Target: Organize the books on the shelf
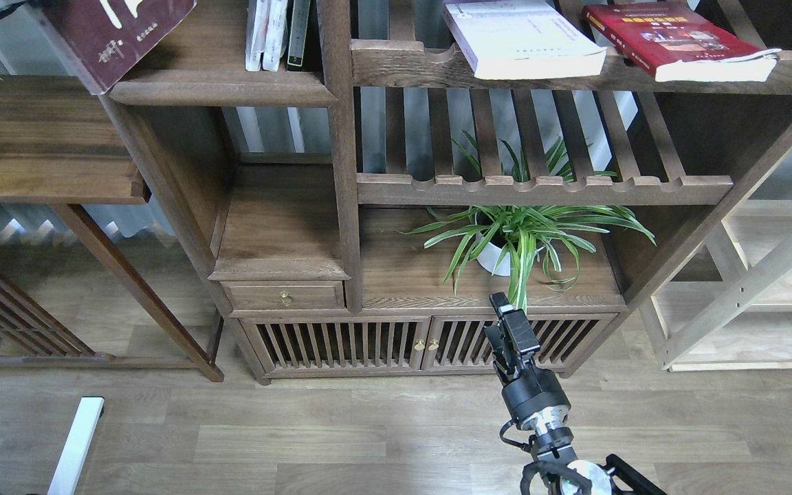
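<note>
1. The cabinet (341,206) is dark brown wood all over, shelf (221,86) included.
2. Maroon book (111,34) at the cabinet's upper left has white characters.
3. White book (523,41) on the cabinet's top slatted rack; just right of it a bright red book (671,38) with yellow band.
4. Spider plant (526,234) low in the cabinet: green leaves striped white, white pot.
5. Floor (300,440) below is greyish-brown planks.

Right arm rising from bottom edge, right hand (506,311) raised, fingers indistinct, left arm at top-left corner
</note>
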Robot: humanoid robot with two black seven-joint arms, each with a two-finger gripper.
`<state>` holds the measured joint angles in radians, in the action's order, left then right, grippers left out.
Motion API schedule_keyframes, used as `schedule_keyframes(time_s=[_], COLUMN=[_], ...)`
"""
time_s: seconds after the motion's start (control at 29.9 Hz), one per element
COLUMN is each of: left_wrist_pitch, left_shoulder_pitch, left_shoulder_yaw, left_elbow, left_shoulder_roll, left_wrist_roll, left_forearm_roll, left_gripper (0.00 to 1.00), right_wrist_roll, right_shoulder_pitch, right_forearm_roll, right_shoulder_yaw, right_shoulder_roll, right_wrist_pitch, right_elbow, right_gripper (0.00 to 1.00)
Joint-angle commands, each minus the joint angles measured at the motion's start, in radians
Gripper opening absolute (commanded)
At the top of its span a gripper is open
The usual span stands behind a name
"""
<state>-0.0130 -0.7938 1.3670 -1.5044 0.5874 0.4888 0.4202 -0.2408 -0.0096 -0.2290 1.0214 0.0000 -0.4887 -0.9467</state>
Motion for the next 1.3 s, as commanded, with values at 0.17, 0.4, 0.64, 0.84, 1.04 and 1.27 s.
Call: schedule_keyframes(time_s=[0.17,0.4,0.64,0.84,1.04,1.27], left_wrist_pitch=[0.034,0.136,0.148,0.145,0.139,0.134], left_shoulder_pitch=[-0.192,-0.327,-0.340,-0.392,-0.455,-0.502], left_shoulder_yaw=[-0.169,-0.296,-0.319,-0.332,-0.339,-0.373], left_elbow=[0.144,0.228,0.276,0.360,0.473,0.581], left_shoulder_roll=[-0.018,-0.050,-0.090,-0.138,-0.193,-0.244], left_wrist_roll=[0.000,0.000,0.000,0.000,0.000,0.000], left_forearm_roll=[0.002,0.000,0.003,0.054,0.057,0.060], left_gripper=[0.01,0.01,0.01,0.01,0.01,0.01], right_wrist_roll=[0.000,0.000,-0.006,-0.006,-0.008,-0.008], right_shoulder_pitch=[0.000,0.000,-0.001,-0.010,-0.013,-0.016], right_forearm_roll=[-0.007,-0.015,-0.015,-0.033,-0.038,-0.038], right_shoulder_yaw=[0.002,0.005,0.025,0.026,0.026,0.045], right_shoulder_roll=[0.000,0.000,0.000,0.000,0.000,0.000], right_wrist_pitch=[0.000,0.000,0.000,0.000,0.000,0.000], right_elbow=[-0.009,-0.009,-0.006,-0.006,-0.006,-0.007], right_gripper=[0.99,0.99,0.99,0.99,0.99,0.99])
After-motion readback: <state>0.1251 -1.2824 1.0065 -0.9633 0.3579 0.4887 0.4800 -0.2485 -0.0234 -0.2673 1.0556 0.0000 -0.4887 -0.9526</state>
